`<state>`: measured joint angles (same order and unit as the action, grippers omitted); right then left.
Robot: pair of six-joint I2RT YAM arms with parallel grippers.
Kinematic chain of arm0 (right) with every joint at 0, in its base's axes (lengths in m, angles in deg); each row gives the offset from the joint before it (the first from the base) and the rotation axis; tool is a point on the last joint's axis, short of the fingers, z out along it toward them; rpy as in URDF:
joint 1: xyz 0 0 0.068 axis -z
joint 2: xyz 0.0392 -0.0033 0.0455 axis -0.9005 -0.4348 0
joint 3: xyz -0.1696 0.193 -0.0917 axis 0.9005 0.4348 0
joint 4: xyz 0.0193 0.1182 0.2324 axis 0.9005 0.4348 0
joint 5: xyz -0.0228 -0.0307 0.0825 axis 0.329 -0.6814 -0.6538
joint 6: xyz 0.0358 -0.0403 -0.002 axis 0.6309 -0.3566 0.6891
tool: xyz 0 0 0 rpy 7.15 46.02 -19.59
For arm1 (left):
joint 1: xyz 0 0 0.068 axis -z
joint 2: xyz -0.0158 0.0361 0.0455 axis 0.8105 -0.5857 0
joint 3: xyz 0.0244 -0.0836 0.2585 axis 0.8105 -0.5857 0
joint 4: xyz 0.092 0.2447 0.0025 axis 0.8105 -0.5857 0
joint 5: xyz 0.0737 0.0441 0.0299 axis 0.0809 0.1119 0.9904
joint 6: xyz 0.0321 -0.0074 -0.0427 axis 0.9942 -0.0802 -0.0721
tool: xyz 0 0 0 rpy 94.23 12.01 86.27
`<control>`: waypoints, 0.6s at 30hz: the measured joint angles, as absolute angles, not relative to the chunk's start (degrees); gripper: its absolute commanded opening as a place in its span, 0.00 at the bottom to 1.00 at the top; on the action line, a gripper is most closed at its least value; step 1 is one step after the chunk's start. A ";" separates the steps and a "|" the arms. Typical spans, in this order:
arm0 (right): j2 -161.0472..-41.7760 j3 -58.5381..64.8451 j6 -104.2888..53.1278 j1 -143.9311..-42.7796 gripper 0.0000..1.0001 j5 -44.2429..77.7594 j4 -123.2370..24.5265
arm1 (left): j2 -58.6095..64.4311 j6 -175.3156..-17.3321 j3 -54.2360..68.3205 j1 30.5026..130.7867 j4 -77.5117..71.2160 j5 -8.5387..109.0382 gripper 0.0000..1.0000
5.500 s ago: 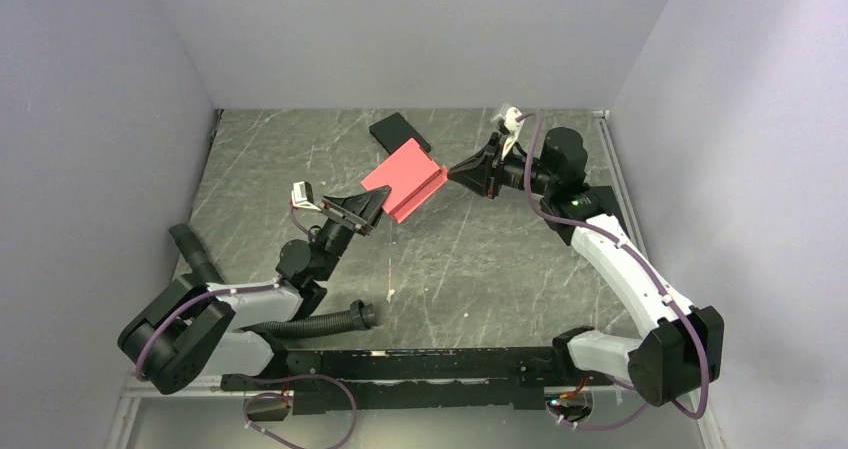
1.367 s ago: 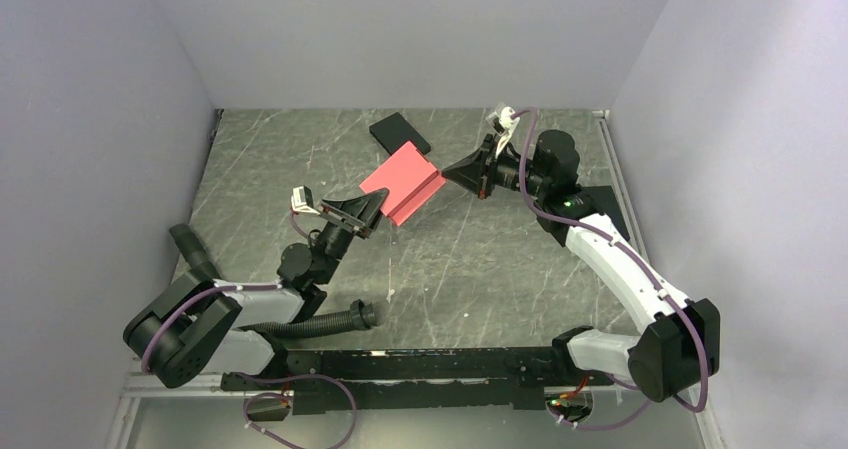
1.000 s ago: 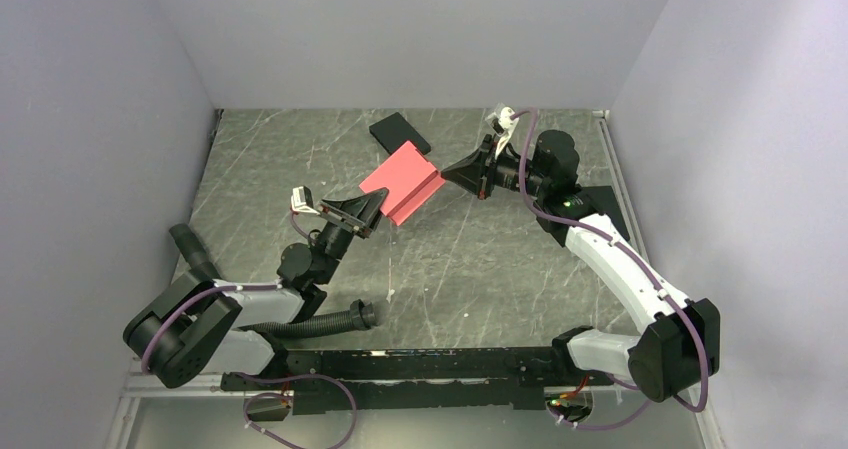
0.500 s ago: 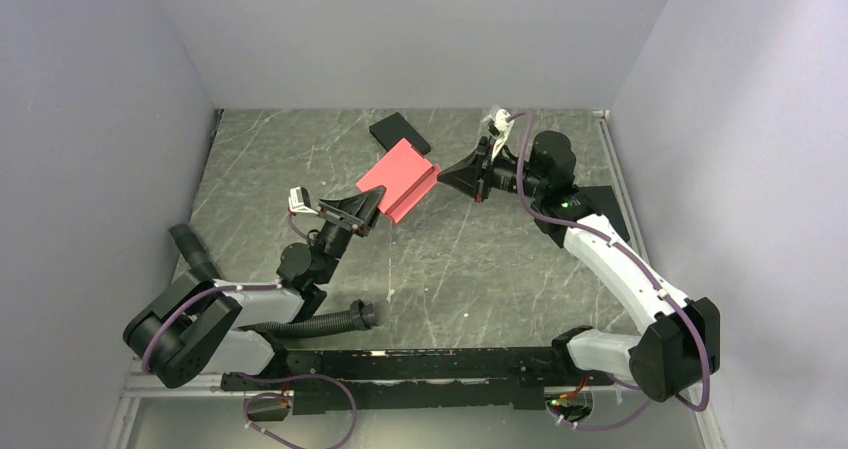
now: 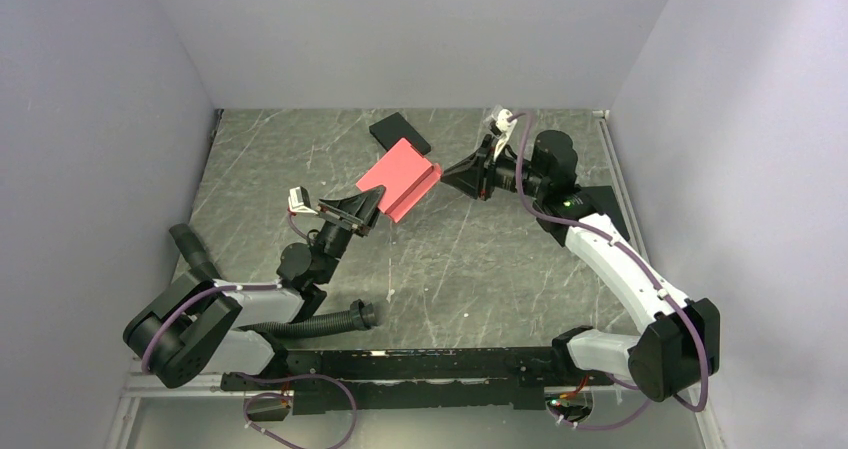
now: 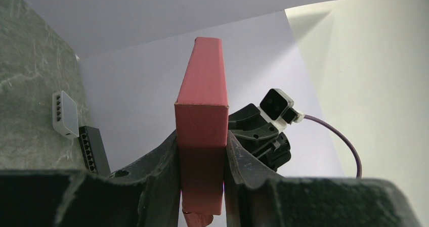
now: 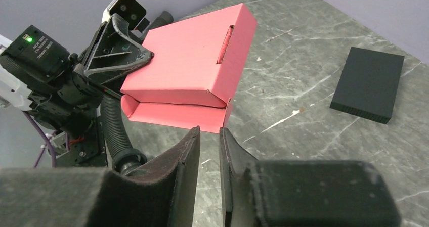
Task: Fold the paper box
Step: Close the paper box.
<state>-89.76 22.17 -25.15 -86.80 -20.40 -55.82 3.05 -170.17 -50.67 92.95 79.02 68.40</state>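
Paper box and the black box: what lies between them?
Only bare table between the paper box and the black box, shown in the right wrist view.

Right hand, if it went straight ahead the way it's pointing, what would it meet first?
Probably the paper box; its lower flap sits just ahead of the right hand, though depth is unclear.

The pinkish-red thin-cardboard paper box [image 7: 187, 67] is matt and smooth-faced, with crisp creased edges and one cut slot. The jaws of the left gripper [image 6: 201, 153] and the right gripper [image 7: 208, 132] are black plastic with a rough, grainy, dull skin. The grey-green marbled counter [image 7: 303, 121] looks like stone or laminate, pale-veined, with a faint sheen. The flat black rectangular box [image 7: 368, 84] is matt, its edge finely ribbed. The right arm's white shell [image 5: 620, 264] is smooth plastic. The black corrugated hose [image 5: 310, 321] is ridged. The pale walls [image 5: 420, 29] are plain and matt.
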 measured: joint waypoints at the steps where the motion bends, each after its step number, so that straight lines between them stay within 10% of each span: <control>1: -89.76 22.17 -25.22 -86.75 0.27 -20.40 -55.80 | 3.05 -170.17 -50.67 92.95 79.02 68.40 0.00; 18: -89.76 20.22 -26.90 -86.29 0.38 -19.02 -53.79 | 3.05 -170.19 -50.67 92.95 79.02 68.18 0.00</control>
<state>-89.76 20.22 -26.90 -86.29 -19.02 -53.79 3.05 -170.19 -50.67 92.95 79.02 68.18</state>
